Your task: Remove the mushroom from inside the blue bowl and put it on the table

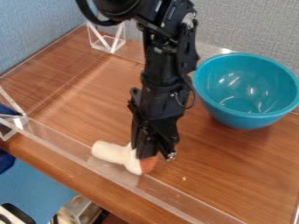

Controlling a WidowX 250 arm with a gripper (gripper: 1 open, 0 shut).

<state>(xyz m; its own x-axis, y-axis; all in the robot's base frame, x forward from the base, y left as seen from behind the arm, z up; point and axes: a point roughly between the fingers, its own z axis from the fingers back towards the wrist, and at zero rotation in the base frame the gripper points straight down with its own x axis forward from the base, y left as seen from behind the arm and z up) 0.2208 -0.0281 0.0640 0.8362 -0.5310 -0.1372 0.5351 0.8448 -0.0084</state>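
Observation:
The mushroom [121, 155] lies on its side on the table [70, 96] near the front acrylic wall, cream stem to the left, reddish-brown cap [149, 164] under my fingertips. My gripper [153, 155] points straight down and is shut on the cap end of the mushroom. The blue bowl [246, 89] stands at the right, upright and with nothing inside it, well apart from the gripper.
Low clear acrylic walls [82, 156] run along the table's edges; the front wall is just in front of the mushroom. A clear triangular bracket [108, 38] stands at the back corner. A blue fabric backdrop [35, 26] rises behind the table.

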